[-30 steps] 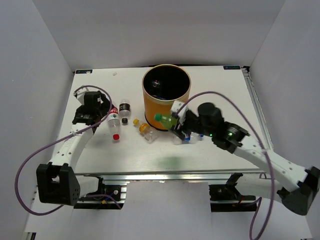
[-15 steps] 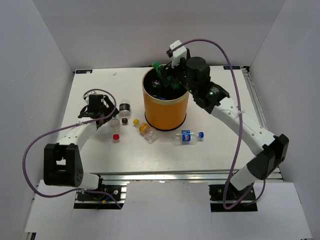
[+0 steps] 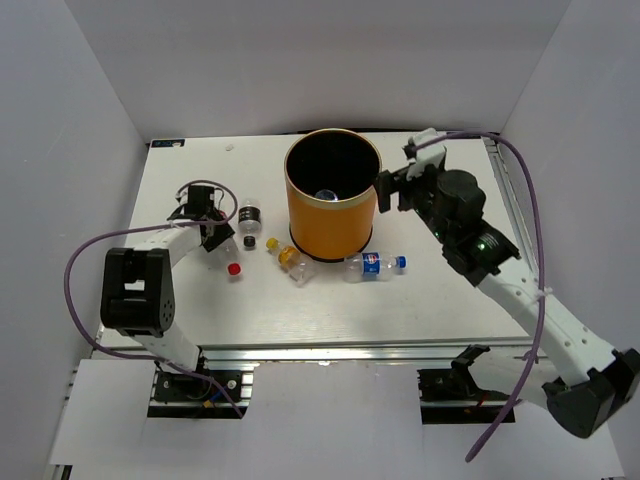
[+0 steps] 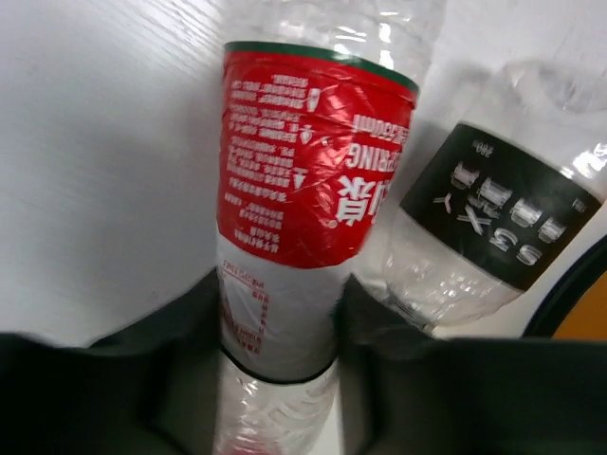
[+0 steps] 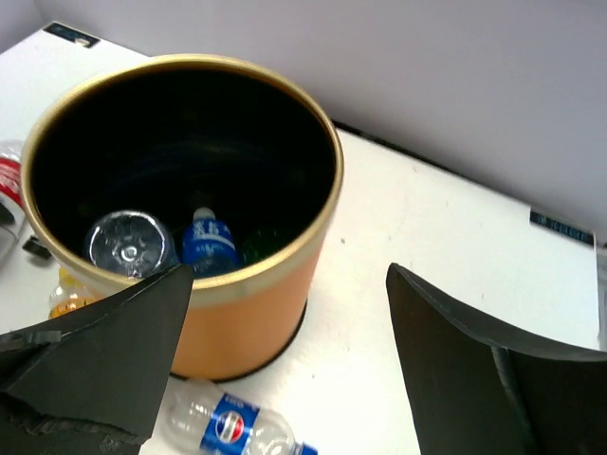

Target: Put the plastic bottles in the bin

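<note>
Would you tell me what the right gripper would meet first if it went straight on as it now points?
Most likely the side of the orange bin, just below its rim, though depth is unclear.

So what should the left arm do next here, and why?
Probably close firmly and lift. The left gripper straddles the red-label bottle, which lies on the table beside a black-label bottle. A straight lift should clear that neighbour before the carry to the orange bin. Whether the grip is tight yet is unclear.
</note>
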{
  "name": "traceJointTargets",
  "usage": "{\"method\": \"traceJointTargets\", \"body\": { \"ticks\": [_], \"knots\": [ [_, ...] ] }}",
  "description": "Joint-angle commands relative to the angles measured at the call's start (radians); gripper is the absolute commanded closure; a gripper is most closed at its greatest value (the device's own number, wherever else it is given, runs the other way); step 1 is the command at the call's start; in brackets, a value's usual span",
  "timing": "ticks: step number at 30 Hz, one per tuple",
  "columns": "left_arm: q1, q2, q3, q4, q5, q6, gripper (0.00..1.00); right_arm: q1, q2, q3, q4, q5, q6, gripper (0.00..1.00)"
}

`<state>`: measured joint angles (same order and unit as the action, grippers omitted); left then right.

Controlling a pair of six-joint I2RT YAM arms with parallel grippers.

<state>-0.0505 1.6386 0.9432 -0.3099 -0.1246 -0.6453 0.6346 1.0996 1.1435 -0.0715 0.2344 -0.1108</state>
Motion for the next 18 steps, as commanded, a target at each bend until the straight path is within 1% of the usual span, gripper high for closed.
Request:
{"method": "traceJointTargets", "body": {
  "ticks": [1,2,3,4,5,6,8,9,10,11,12,13,14,15,16,18],
  "knots": [
    [0.017,-0.025,0.039,-0.054,-0.043,-0.011,0.61,-0.013,-0.075,-0.088,0.039,0.034,0.06,0.1],
    [0.02,-0.061,0.04,-0.057,-0.046,-0.011,0.73,-0.022,-0.111,-0.114,0.039,0.039,0.06,0.1],
    [0.018,-0.083,0.042,-0.06,-0.046,-0.016,0.78,-0.032,-0.125,-0.166,0.032,0.043,0.062,0.11],
    [0.02,-0.107,0.052,-0.073,-0.046,-0.016,0.81,-0.047,-0.138,-0.188,0.018,0.043,0.071,0.11],
    [0.018,-0.132,0.06,-0.081,-0.047,-0.016,0.81,-0.085,-0.156,-0.203,-0.003,0.037,0.083,0.11],
    [0.018,-0.182,0.071,-0.09,-0.052,-0.014,0.81,-0.107,-0.164,-0.238,-0.043,-0.031,0.085,0.11],
    [0.018,-0.236,0.117,-0.104,-0.044,0.015,0.81,-0.144,-0.19,-0.284,-0.068,-0.16,-0.016,0.11],
    [0.018,-0.291,0.138,-0.103,-0.031,0.042,0.81,-0.144,-0.196,-0.306,-0.082,-0.231,-0.076,0.11],
    [0.018,-0.318,0.156,-0.083,0.014,0.07,0.81,-0.144,-0.204,-0.353,-0.073,-0.329,-0.123,0.11],
    [0.018,-0.341,0.195,-0.072,0.029,0.075,0.8,-0.145,-0.22,-0.384,-0.038,-0.34,-0.163,0.11],
    [0.015,-0.371,0.224,-0.072,0.042,0.073,0.79,-0.148,-0.225,-0.413,0.025,-0.389,-0.191,0.1],
    [0.012,-0.381,0.256,-0.067,0.092,0.072,0.8,-0.151,-0.227,-0.447,0.036,-0.436,-0.232,0.11],
    [-0.006,-0.387,0.316,-0.055,0.115,0.085,0.81,-0.156,-0.212,-0.447,0.033,-0.479,-0.3,0.1],
    [-0.023,-0.393,0.342,-0.013,0.173,0.093,0.81,-0.154,-0.198,-0.415,-0.029,-0.541,-0.322,0.11],
    [-0.075,-0.39,0.371,0.003,0.187,0.11,0.81,-0.157,-0.164,-0.395,-0.069,-0.558,-0.335,0.11],
    [-0.152,-0.375,0.472,0.041,0.152,0.151,0.81,-0.158,-0.132,-0.369,-0.131,-0.576,-0.346,0.11]
  ]
}}
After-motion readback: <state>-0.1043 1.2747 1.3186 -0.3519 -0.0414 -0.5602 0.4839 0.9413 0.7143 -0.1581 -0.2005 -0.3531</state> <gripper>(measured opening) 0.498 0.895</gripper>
